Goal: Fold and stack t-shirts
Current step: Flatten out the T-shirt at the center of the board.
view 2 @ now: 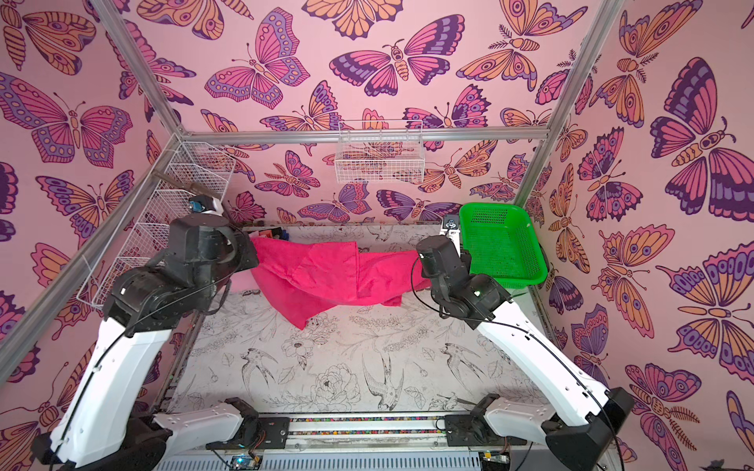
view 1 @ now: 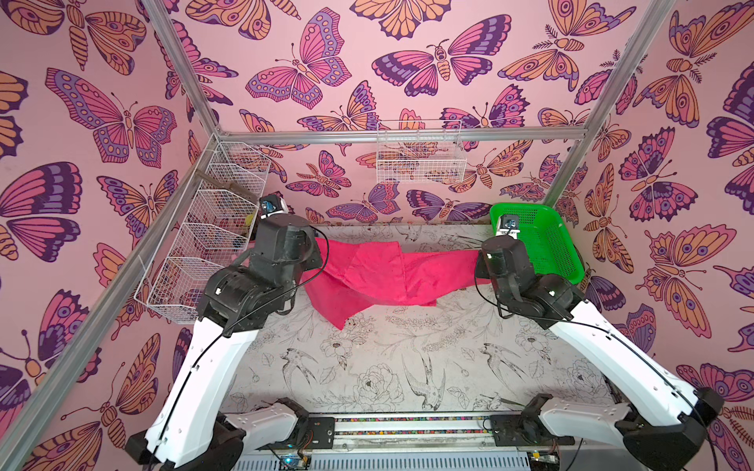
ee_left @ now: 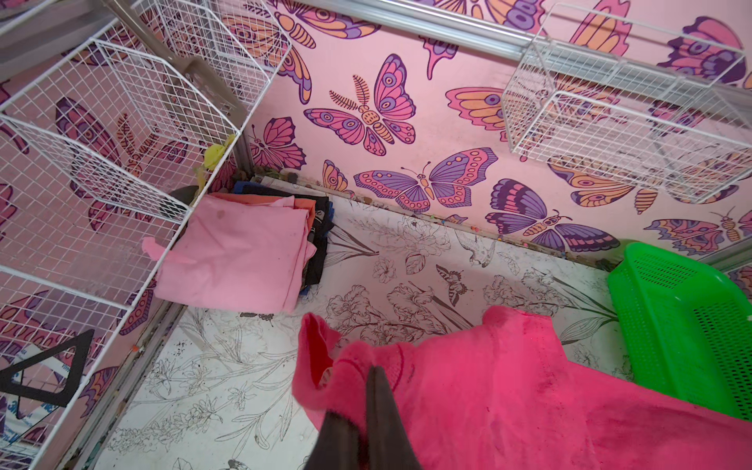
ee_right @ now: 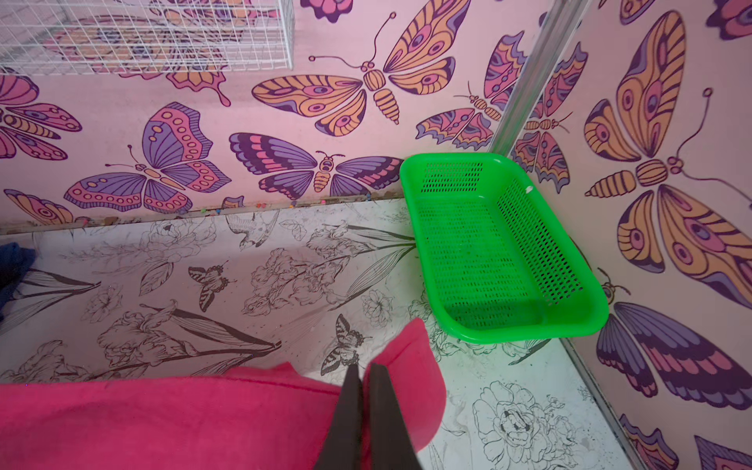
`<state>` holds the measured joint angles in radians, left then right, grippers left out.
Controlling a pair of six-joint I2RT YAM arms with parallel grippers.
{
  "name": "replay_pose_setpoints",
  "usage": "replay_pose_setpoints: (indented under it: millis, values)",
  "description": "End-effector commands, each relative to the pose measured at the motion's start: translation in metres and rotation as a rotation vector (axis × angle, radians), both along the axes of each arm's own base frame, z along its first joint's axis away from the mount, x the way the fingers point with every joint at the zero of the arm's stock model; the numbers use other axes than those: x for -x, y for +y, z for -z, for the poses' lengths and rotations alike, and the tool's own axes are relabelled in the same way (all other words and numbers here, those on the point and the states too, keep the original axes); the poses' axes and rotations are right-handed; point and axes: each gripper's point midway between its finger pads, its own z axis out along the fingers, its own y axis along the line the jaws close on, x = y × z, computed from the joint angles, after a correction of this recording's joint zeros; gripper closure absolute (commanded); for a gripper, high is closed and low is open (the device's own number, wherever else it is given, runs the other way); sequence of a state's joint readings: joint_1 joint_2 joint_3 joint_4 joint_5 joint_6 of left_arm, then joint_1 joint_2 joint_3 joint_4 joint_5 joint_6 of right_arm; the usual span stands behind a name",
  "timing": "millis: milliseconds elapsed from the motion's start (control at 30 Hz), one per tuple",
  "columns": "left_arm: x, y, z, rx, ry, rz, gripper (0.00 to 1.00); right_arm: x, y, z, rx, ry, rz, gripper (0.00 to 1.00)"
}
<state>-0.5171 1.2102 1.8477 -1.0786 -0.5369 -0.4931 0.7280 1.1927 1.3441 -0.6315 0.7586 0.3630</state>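
Note:
A crimson t-shirt is stretched between my two arms at the back of the table, sagging in the middle, with one corner hanging toward the front. My left gripper is shut on a bunched edge of the crimson t-shirt. My right gripper is shut on the other end of the crimson t-shirt. In both top views the wrists hide the jaws. A stack of folded t-shirts lies in the back left corner: light pink on top, orange and dark beneath.
A green mesh basket stands tilted in the back right corner, beside the right wrist. White wire baskets line the left wall, and another wire basket hangs on the back wall. The table has a bird-and-flower print.

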Motion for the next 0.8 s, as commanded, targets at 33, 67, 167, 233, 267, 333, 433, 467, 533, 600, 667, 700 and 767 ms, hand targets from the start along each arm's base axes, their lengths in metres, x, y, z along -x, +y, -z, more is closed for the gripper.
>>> replay_pose_setpoints:
  millis: [33,67,167,233,267,333,433,467,533,600,667,700,767]
  values:
    - [0.001,-0.012,-0.023,0.024,-0.026,0.087,1.00,0.007,-0.013,-0.036,0.012,-0.072,0.008,1.00]
    - [0.001,-0.017,-0.025,0.026,-0.022,0.107,1.00,0.009,-0.012,-0.042,0.007,-0.082,-0.011,1.00]
    - [0.005,-0.027,-0.029,0.026,-0.027,0.164,1.00,0.022,-0.017,-0.062,-0.026,-0.119,-0.055,1.00]
    - [0.011,-0.032,-0.033,0.025,-0.036,0.199,1.00,0.033,-0.024,-0.076,-0.042,-0.147,-0.065,1.00]
    - [0.015,-0.034,-0.036,0.030,-0.043,0.224,1.00,0.040,-0.028,-0.084,-0.050,-0.159,-0.074,1.00]
    - [0.026,-0.038,-0.041,0.043,-0.057,0.273,1.00,0.054,-0.036,-0.097,-0.065,-0.176,-0.090,1.00]
    - [0.045,-0.035,-0.043,0.067,-0.062,0.314,1.00,0.078,-0.051,-0.112,-0.104,-0.203,-0.116,1.00]
    - [0.053,-0.034,-0.043,0.080,-0.063,0.329,1.00,0.087,-0.058,-0.116,-0.120,-0.213,-0.122,1.00]
    - [0.069,-0.031,-0.046,0.113,-0.076,0.363,1.00,0.102,-0.068,-0.124,-0.149,-0.236,-0.140,1.00]
    - [0.088,-0.030,-0.051,0.162,-0.093,0.407,1.00,0.117,-0.079,-0.133,-0.179,-0.267,-0.161,1.00]
    - [0.103,-0.029,-0.054,0.206,-0.101,0.440,1.00,0.129,-0.087,-0.142,-0.204,-0.290,-0.174,1.00]
    - [0.108,-0.028,-0.054,0.219,-0.102,0.443,1.00,0.132,-0.090,-0.144,-0.204,-0.293,-0.176,1.00]
    - [0.109,-0.023,-0.049,0.216,-0.098,0.423,1.00,0.132,-0.091,-0.145,-0.192,-0.295,-0.173,1.00]
